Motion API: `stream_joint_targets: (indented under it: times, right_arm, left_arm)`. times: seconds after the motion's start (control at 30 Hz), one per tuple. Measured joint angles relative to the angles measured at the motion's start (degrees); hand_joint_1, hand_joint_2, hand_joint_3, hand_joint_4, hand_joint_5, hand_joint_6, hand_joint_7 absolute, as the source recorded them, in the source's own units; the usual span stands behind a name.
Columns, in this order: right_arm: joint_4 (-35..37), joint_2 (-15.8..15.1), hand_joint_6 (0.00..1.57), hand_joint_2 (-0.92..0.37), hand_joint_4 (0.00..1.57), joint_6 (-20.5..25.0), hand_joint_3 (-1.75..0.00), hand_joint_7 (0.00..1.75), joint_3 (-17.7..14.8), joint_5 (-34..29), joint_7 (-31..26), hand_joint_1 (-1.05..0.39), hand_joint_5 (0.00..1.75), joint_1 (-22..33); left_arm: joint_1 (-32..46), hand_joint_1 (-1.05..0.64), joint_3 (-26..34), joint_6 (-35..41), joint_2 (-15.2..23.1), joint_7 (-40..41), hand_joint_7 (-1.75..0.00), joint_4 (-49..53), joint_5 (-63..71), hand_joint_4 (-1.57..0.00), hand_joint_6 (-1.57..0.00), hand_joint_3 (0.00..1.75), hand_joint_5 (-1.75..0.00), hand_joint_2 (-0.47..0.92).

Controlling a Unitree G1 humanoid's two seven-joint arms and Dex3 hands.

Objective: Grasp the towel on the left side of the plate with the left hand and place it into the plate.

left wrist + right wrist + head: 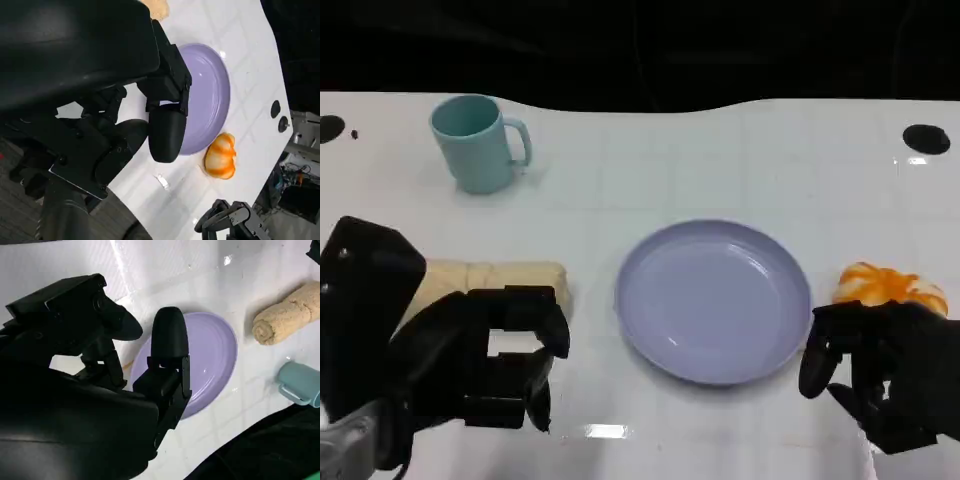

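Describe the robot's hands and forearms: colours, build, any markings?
Both hands are matte black. The left hand has a broad boxy shell and blocky segmented fingers with rounded tips. The right hand looks the same. A sliver of silver forearm shows at the lower left. No markings or cables visible.

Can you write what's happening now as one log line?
left robot hand: open, over towel | plate: empty | right robot hand: open, idle

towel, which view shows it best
The right wrist view: the rolled towel lies unobstructed, its spiral end visible. In the head view the left hand covers part of it, and the left wrist view catches just a scrap at the frame edge.
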Motion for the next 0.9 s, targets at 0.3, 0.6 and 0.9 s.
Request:
stream_joint_targets:
  times: [0.3,0.6,0.9]
  right_arm:
    - [0.00,0.00,0.69,-0.59,0.71,0.00,-1.04,1.39,0.02,0.00,0.00,0.00,1.72,-0.04]
    - [0.00,0.06,0.69,-0.60,0.70,0.01,-1.04,1.40,0.66,0.05,-0.01,0.01,1.73,-0.17]
    - [0.00,0.19,0.68,-0.61,0.71,0.02,-1.02,1.40,1.13,-0.09,-0.30,0.00,1.73,-0.65]
  left_arm:
    - [0.00,-0.08,0.34,0.04,-0.23,0.37,-1.57,0.00,-0.10,-0.75,-0.70,1.29,-1.75,0.53]
    - [0.28,-0.13,1.14,-1.60,-2.04,4.62,-0.84,-0.33,2.47,-0.67,-0.76,1.07,-1.34,0.53]
    - [2.91,-0.17,-1.59,-16.09,-1.79,6.23,-0.16,0.29,11.38,-0.46,-0.66,0.26,-0.79,0.91]
